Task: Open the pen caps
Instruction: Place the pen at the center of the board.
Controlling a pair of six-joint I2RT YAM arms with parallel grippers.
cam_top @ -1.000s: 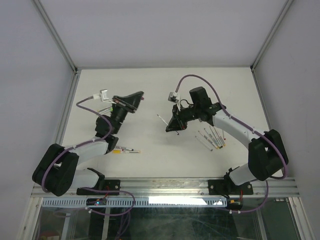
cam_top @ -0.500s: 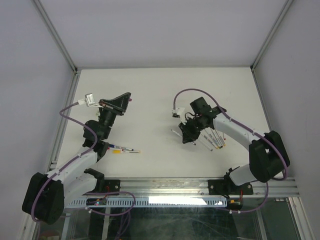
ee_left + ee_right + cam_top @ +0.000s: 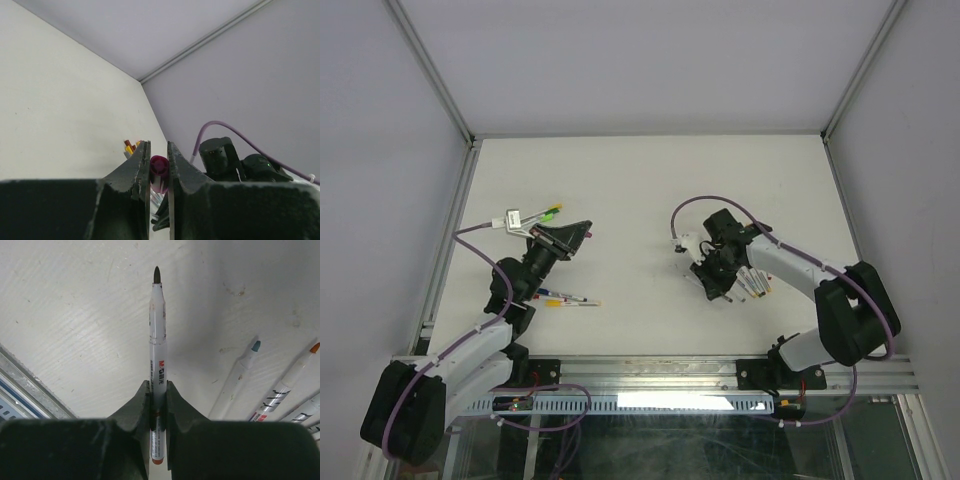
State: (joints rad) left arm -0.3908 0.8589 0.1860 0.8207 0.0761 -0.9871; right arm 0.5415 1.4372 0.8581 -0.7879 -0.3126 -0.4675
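My left gripper point(image 3: 584, 233) point(image 3: 158, 146) is shut on a maroon pen cap point(image 3: 159, 171) and holds it above the table's left side. My right gripper point(image 3: 718, 290) point(image 3: 158, 385) is shut on an uncapped pen point(image 3: 158, 335) with a white-grey barrel. Its dark tip point(image 3: 156, 274) points away, low over the table. Several loose pens point(image 3: 752, 284) lie just right of it. Two of them show a teal tip point(image 3: 255, 346) and an orange tip point(image 3: 314, 347). Loose pens with green and yellow caps point(image 3: 548, 211) lie behind my left gripper.
Two or three pens point(image 3: 567, 300) lie beside my left arm near the front. The metal front rail point(image 3: 25, 395) point(image 3: 650, 375) runs close to my right gripper. White side walls enclose the table point(image 3: 640, 180).
My left gripper has drawn back toward the front with the maroon cap, uncovering the pens behind it. My right gripper has carried the pen forward and right, down beside the loose pens.
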